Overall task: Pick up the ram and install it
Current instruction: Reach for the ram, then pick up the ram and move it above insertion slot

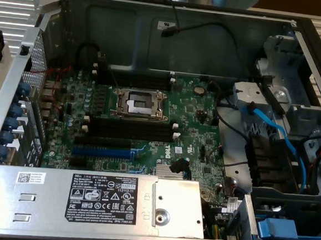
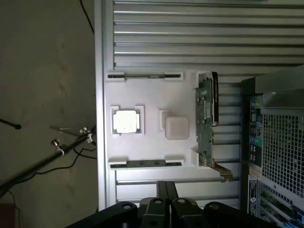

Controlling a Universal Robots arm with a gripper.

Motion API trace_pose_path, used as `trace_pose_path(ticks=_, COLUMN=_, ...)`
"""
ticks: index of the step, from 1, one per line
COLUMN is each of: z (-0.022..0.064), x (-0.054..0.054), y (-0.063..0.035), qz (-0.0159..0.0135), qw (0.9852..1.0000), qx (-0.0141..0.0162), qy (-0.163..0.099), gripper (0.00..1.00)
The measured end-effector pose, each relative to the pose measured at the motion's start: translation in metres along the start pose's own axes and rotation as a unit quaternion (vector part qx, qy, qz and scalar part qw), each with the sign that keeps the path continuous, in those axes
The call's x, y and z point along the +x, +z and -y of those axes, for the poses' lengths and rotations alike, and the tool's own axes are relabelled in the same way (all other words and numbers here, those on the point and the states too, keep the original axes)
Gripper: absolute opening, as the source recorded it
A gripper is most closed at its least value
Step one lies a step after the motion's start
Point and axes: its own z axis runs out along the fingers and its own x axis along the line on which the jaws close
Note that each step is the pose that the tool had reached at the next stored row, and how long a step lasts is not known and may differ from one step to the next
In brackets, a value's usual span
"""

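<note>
The ram, a thin dark-green stick, lies in a holder at one edge of the white tray, outside the computer case. My gripper hangs above that edge of the tray with its fingers pressed together and nothing between them. It is well clear of the ram. In the exterior view the open case shows the motherboard with long black memory slots with white end clips, and no stick stands in them.
On the tray also sit a square processor, a white block and a green expansion card on edge. Inside the case are the processor socket, a blue expansion slot, the power supply and blue cables.
</note>
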Motion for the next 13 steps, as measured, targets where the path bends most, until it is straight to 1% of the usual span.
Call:
trace_pose_path(ticks=3, z=-0.0045, x=0.0056, y=-0.0004, qz=0.0006, qw=1.0000, qx=-0.0001, qy=0.000, gripper=0.10)
trace_pose_path(ticks=13, z=-0.0046, x=0.0059, y=-0.0004, qz=0.0007, qw=1.0000, qx=0.0002, qy=0.000, gripper=0.10)
